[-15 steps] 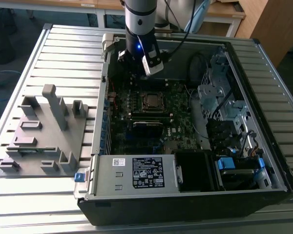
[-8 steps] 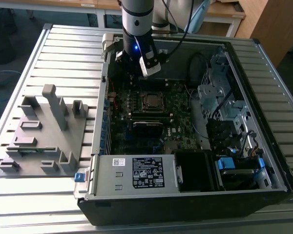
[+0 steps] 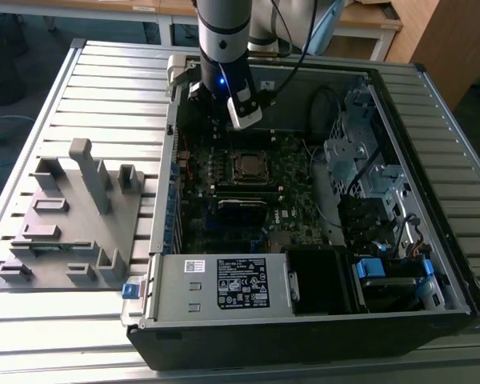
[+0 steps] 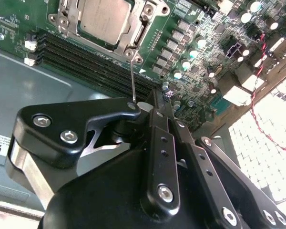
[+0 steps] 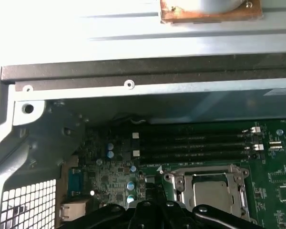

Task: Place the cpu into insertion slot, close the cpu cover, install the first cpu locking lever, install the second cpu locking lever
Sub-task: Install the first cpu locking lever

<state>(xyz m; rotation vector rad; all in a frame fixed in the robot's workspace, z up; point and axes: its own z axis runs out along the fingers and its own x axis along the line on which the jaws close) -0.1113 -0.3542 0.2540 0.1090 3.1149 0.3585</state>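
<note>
On the exterior view's left a grey moulded fixture (image 3: 72, 216) is lying on the slatted table (image 3: 120, 104), apart from the open computer case (image 3: 304, 336). Moving rightward, the arm (image 3: 224, 40) is reaching down into the case over the green board (image 3: 292, 200), and the insertion slot (image 3: 248, 166) is sitting just beside it, toward the middle of that board. In the second wrist view the cpu (image 4: 105, 19) is resting in the slot with the cpu cover (image 4: 138, 26) lying flat around it, so the work seems to be at a locking lever. That lever (image 4: 132, 78), a thin steel rod, is rising from the socket's corner to the gripper (image 4: 144, 106). Its fingers are looking drawn together, with the rod's free end touching them; whether they are pinching or only pushing it I cannot tell. To do this well, I judge, the gripper should be following the rod's own arc about its hinge, staying close to the free end so it is not slipping off. It should also be pressing gently and steering clear of the black memory slots (image 4: 86, 59) and the capacitors (image 4: 186, 62) beside the socket. Farther right the drive cage (image 3: 368, 168) is standing well apart.
</note>
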